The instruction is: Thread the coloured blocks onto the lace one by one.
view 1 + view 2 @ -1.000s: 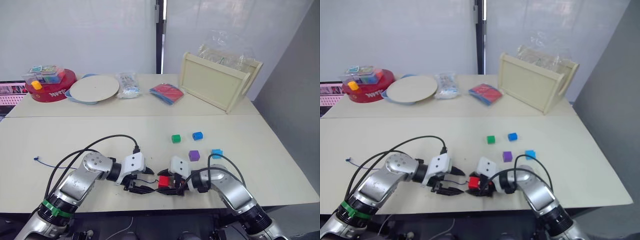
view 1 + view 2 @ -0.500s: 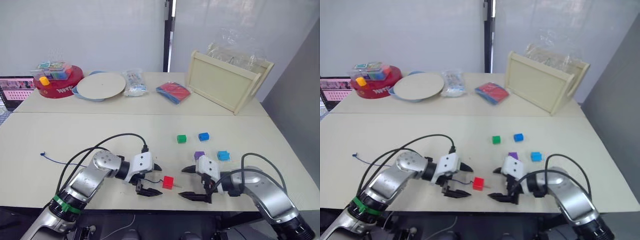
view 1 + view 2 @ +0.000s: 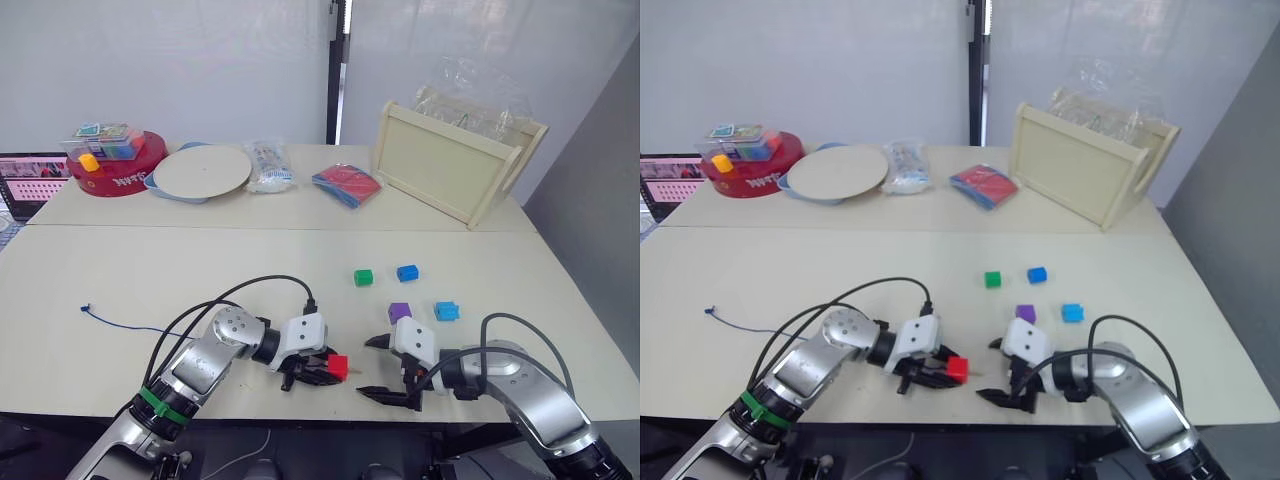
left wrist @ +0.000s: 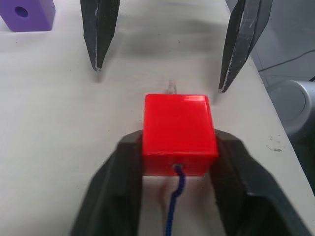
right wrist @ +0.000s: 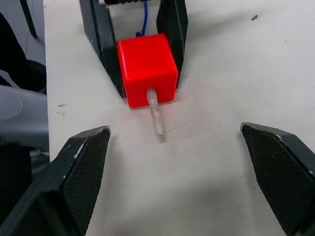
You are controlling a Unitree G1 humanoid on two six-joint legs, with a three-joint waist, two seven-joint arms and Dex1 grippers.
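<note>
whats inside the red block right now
The lace runs through the red block: blue cord enters one face, its pale tip sticks out opposite. The stretch inside is hidden.

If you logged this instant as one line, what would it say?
left gripper: shut on red block | lace tip: pokes out the far side | right gripper: open, facing it | other blocks: unthreaded
</note>
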